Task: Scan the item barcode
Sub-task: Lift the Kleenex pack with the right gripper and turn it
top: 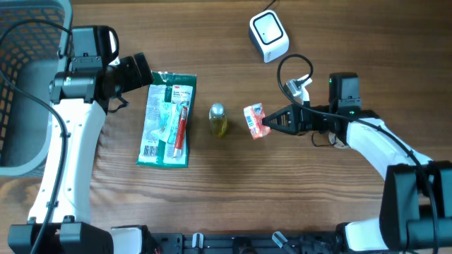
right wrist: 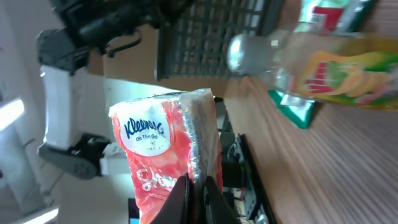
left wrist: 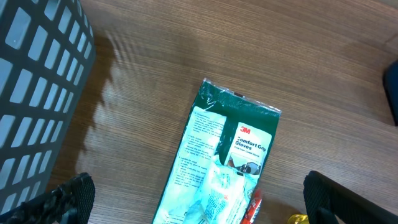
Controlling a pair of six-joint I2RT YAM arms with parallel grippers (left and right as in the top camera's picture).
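Tissue pack pinched in the right gripper, beside the small bottle and well short of the white scanner.

Risks: the jaws are closed thin on one edge only, so the soft pack may swivel or slip on the way over. No barcode shows clearly on the pack, so it may reach the scanner facing the wrong way. Left gripper is spread wide and empty above the gloves packet. Legible: "Kleenex On The Go" on the pack; "3M Comfort Grip Gloves" on the packet.
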